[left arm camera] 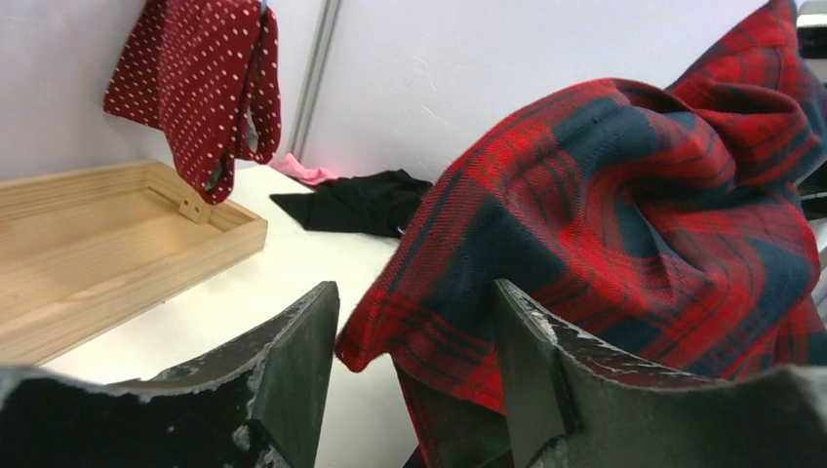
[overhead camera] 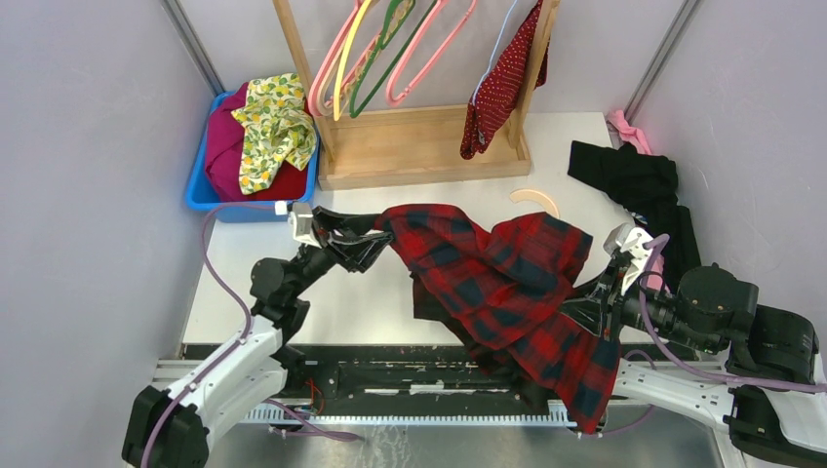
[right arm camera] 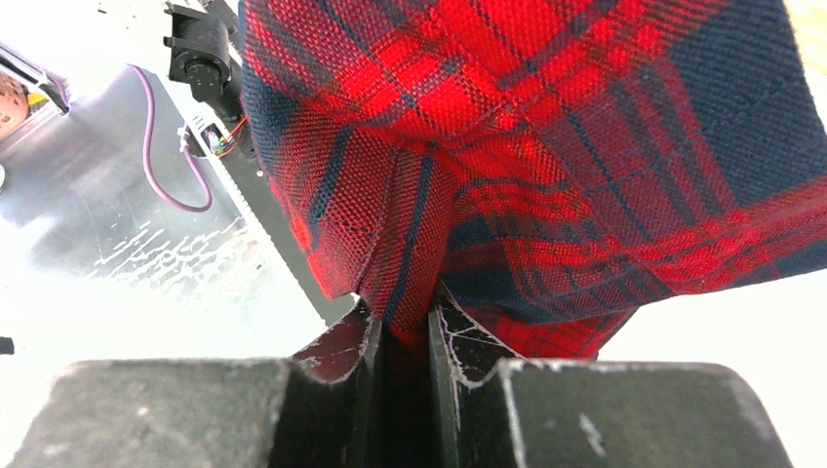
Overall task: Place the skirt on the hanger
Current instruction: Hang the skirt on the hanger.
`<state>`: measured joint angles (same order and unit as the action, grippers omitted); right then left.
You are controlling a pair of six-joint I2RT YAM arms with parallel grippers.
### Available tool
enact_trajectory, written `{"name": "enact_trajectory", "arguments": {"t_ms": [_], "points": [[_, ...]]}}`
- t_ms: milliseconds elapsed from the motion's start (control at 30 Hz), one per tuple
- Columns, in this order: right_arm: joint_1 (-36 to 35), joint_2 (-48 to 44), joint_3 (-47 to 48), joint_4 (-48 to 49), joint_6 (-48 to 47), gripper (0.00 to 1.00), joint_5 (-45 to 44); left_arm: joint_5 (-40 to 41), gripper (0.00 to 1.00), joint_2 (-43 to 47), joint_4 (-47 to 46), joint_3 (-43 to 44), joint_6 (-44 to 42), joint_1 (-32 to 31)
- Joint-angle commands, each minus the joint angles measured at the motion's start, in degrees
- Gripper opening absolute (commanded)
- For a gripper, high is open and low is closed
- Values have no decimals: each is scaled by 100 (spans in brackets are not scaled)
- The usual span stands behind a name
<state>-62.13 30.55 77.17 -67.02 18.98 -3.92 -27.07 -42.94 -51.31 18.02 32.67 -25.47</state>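
The dark-red polka-dot skirt [overhead camera: 502, 78] hangs at the right end of the wooden rack, draped over the thin lilac-blue hanger [overhead camera: 495, 47]. The left wrist view shows the skirt [left arm camera: 195, 88] at the upper left. A large red-and-black plaid garment [overhead camera: 507, 283] is stretched between both arms. My left gripper [overhead camera: 375, 239] is open, and a corner of the plaid garment [left arm camera: 624, 224] lies between its jaws, near the left finger. My right gripper [right arm camera: 402, 327] is shut on a fold of the plaid garment [right arm camera: 507, 127], at its right edge [overhead camera: 590, 302].
The wooden rack [overhead camera: 419, 146] at the back carries pink, yellow and green hangers [overhead camera: 375, 49]. At its left is a blue bin [overhead camera: 200, 185] holding magenta and lemon-print cloths. A curved wooden hanger [overhead camera: 534, 200], a black garment [overhead camera: 634, 180] and a pink cloth [overhead camera: 624, 127] lie at the right.
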Motion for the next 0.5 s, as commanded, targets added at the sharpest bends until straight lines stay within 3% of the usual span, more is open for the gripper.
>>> {"name": "enact_trajectory", "arguments": {"t_ms": [0,133,300,467], "points": [[0,-84,273,751,62,1,72,-470,56,-325,-905,162,164,20],[1,-115,276,749,70,1,36,-586,17,-480,-786,322,137,19],[0,-172,299,651,81,1,-236,-51,3,-97,42,377,-152,16],[4,-145,286,544,107,1,-651,497,3,482,673,379,-277,21]]}}
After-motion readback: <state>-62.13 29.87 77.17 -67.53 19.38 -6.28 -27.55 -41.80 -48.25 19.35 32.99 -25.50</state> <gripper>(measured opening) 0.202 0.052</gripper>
